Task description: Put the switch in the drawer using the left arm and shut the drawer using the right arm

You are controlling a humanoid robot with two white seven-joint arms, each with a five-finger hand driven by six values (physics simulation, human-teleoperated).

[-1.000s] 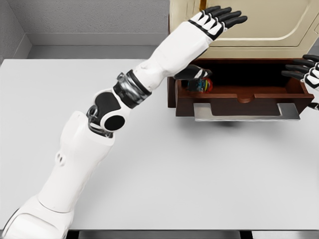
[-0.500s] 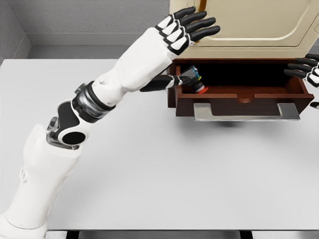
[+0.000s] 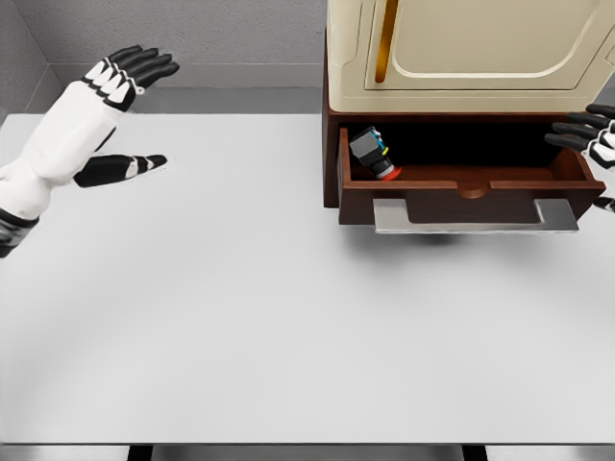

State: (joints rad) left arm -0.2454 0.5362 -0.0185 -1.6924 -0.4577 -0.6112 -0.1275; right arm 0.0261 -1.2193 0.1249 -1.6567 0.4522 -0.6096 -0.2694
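Fingers (image 3: 144, 63) of left hand (image 3: 113, 82) spread and empty, switch (image 3: 374, 154) inside open drawer (image 3: 461, 188), right hand (image 3: 594, 134) relaxed beside it.

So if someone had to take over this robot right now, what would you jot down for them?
Left hand: open, holding nothing, over the table's far left.
Right hand: at the picture's right edge by the drawer's right end, fingers extended, holding nothing.
Switch: lying in the drawer's left end.
Done: switch is in the drawer.
Left: drawer is open; the right hand has to push it shut under the cabinet.
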